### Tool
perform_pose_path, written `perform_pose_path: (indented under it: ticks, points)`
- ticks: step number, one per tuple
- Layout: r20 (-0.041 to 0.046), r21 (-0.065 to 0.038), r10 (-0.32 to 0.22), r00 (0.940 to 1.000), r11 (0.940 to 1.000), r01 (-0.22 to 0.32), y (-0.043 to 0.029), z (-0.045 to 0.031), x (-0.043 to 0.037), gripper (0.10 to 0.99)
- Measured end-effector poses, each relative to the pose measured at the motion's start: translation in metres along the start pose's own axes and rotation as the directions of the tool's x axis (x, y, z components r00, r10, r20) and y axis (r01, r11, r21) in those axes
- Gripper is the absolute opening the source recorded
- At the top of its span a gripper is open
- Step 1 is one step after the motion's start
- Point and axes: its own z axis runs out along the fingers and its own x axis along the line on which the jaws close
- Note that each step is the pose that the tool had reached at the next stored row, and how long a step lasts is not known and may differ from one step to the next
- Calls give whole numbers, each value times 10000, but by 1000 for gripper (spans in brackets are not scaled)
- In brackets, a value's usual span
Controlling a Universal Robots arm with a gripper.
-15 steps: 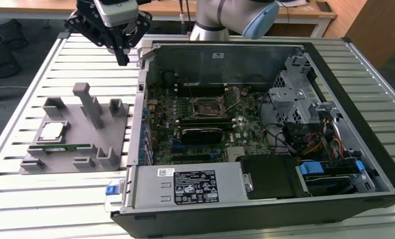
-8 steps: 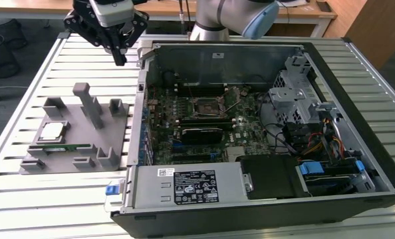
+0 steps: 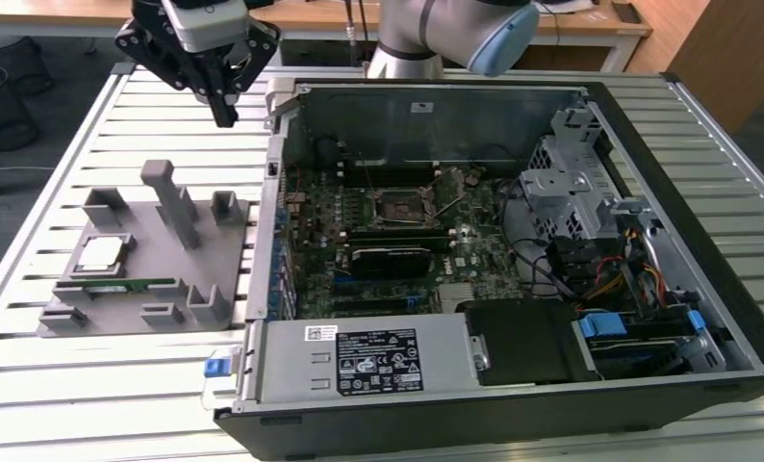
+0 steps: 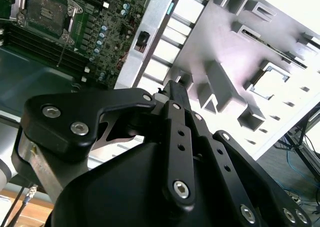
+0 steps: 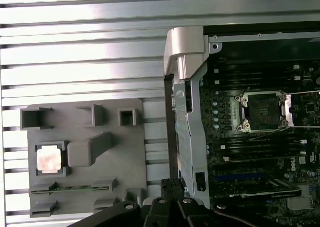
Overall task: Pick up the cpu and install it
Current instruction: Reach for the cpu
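Hovering empty with fingers together, the gripper (image 3: 224, 117) is well apart from the cpu (image 3: 101, 254), seated in a tray (image 3: 100, 322) pocket for picking; the socket (image 3: 400, 207) lies open, ready.

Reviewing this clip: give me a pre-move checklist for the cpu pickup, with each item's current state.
1. cpu lying flat in a pocket of the gray fixture: ok.
2. Motherboard socket empty: ok.
3. Pincer free of load: ok.
4. Pincer open for a grasp: not ok, shut.
5. Pincer above cpu: not ok, it hangs over the slatted table, apart from the fixture.
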Motion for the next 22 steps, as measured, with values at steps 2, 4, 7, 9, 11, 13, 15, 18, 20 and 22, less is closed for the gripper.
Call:
perform_pose_path:
  ticks: [2,4,7,9,11,13,15,18,20,22]
  points:
    - [0,1,0,10000,10000,0,-1,-1,15,106]
    - [-1,1,0,10000,10000,0,-2,-1,31,106]
    - [0,1,1,10000,10000,-1,-4,-1,55,106]
    - [0,0,1,10000,10000,-1,-5,-1,70,106]
    - [0,0,1,10000,10000,-1,-6,-2,85,106]
    - [0,0,1,10000,10000,-1,-7,-2,99,106]
    - [0,0,0,10000,10000,0,-9,-2,113,106]
    - [0,0,1,10000,10000,-1,-10,-2,132,106]
    - [-1,1,1,10000,10000,-1,-11,-3,146,106]
    - [-1,0,0,10000,10000,0,-12,-3,158,106]
